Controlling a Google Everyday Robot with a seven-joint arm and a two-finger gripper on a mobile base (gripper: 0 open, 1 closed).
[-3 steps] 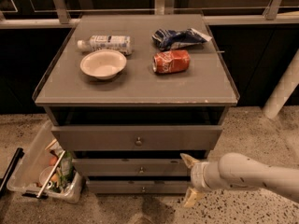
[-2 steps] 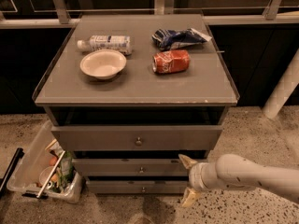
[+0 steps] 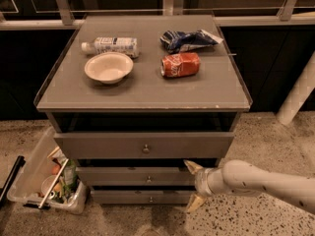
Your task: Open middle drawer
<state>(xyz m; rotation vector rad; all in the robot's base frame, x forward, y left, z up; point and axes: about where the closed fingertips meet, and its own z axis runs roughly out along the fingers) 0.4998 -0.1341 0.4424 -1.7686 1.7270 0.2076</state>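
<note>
The middle drawer (image 3: 123,176) is the grey front with a small round knob (image 3: 148,179), second of three in the grey cabinet. It stands a little less far out than the top drawer (image 3: 98,145) above it. My gripper (image 3: 193,186) is at the drawer's right end, in front of the cabinet, reaching in from the right on a white arm (image 3: 261,183). Its two tan fingers are spread apart, one up by the drawer's top edge, one down by the bottom drawer (image 3: 123,197). It holds nothing.
On the cabinet top (image 3: 74,95) lie a white bowl (image 3: 109,67), a plastic bottle (image 3: 111,45), a red can (image 3: 180,64) and a blue bag (image 3: 187,39). A clear bin (image 3: 29,181) of items sits on the floor at the left. A white post (image 3: 298,95) stands at right.
My gripper has shifted slightly left, closer to the middle drawer's right end. The drawers have not moved.
</note>
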